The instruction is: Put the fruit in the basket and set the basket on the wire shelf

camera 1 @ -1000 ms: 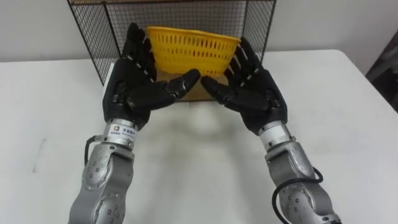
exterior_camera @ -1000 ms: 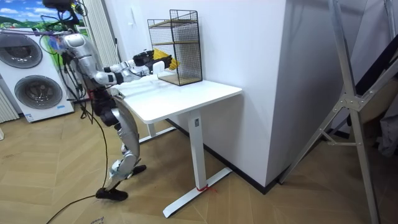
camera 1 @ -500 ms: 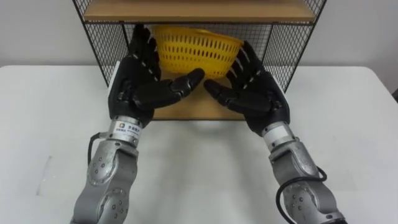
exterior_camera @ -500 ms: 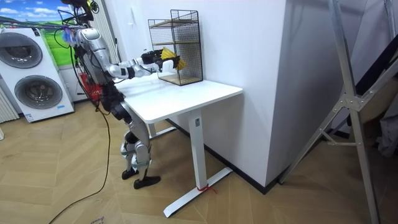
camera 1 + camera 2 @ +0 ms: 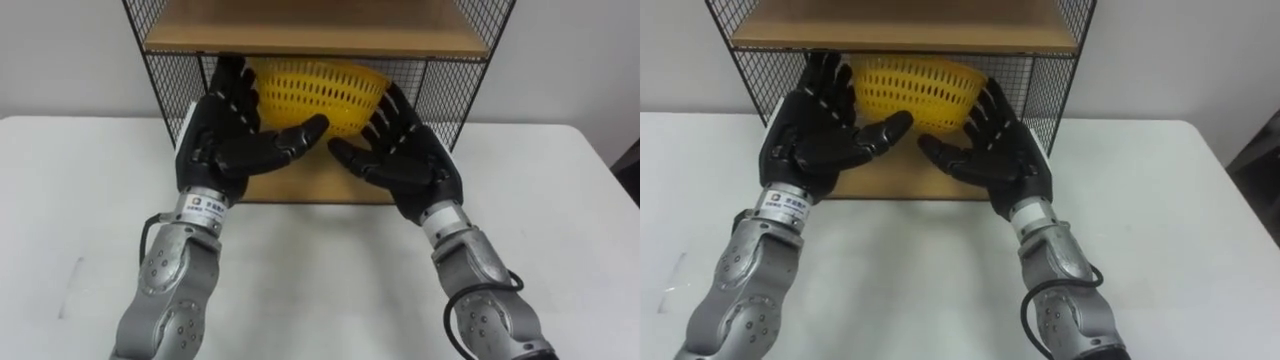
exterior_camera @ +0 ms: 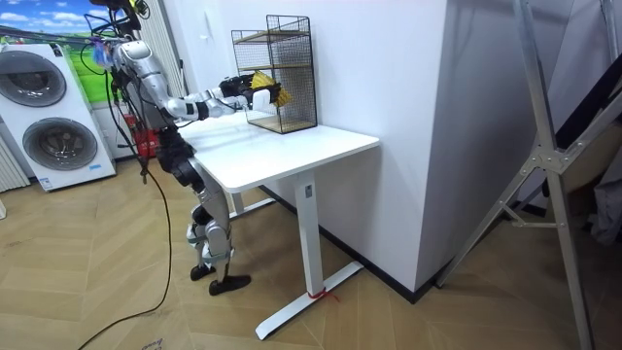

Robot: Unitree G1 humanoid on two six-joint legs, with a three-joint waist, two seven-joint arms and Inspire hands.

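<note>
"How were they held?"

"The left robot hand (image 5: 225, 135) and right robot hand (image 5: 405, 160) were flat, fingers straight, either side of the yellow basket (image 5: 315, 90)."

"And where was that?"

"Inside the wire shelf (image 5: 170, 70), lower compartment, at the worktop's (image 5: 320, 260) far edge."

Both eye views look down from the robot's head, close over the white surface (image 5: 330, 270) and facing the wire shelf (image 5: 300, 30), sharing nearly one scene, while the room view stands well off, taking in robot, surface and wire shelf together.
</note>
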